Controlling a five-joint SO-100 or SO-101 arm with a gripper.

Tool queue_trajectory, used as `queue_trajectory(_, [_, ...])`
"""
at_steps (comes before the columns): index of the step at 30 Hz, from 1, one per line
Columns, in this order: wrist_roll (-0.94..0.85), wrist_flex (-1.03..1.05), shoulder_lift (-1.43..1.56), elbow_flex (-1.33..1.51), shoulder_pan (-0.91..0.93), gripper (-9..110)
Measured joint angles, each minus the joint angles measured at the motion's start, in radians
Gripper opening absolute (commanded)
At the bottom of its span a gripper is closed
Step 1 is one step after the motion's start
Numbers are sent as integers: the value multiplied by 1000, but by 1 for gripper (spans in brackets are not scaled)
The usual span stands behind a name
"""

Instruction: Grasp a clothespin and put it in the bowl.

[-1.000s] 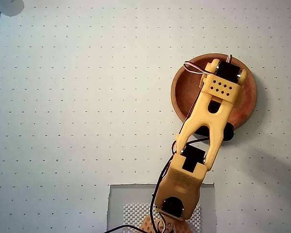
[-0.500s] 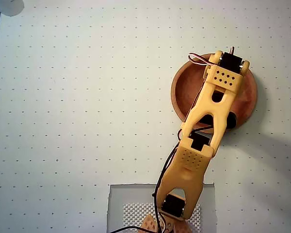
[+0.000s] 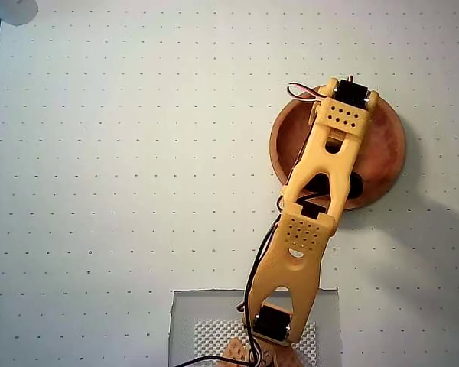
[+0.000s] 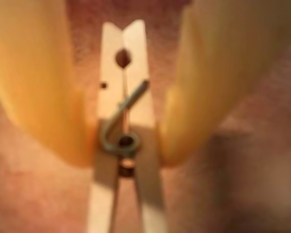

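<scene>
Reddish-brown wood of the bowl (image 4: pixel 34 194) fills my wrist view behind the clothespin (image 4: pixel 122 126), which the gripper (image 4: pixel 122 145) pinches at its spring, jaws closed on it. Overhead, my arm (image 3: pixel 310 222) reaches over the bowl (image 3: pixel 386 153) on the dotted white table (image 3: pixel 122 168).

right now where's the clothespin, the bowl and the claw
clothespin (image 4: pixel 136 104): wrist view, on its pale wooden body above the spring
bowl (image 3: pixel 386 149): overhead view, on the bare reddish inside, right of the arm
claw (image 4: pixel 122 145): wrist view, midway between the yellow fingertips, closed on the clothespin
</scene>
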Motion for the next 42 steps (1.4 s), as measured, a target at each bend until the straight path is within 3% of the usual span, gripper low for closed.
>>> queue_trajectory(14, [0, -12, -12, 0, 0, -2])
queue_trajectory(23, [0, -12, -12, 0, 0, 14])
queue_trajectory(32, [0, -12, -12, 0, 0, 15])
queue_trajectory(36, [0, -12, -12, 0, 0, 12])
queue_trajectory(42, [0, -12, -12, 0, 0, -4])
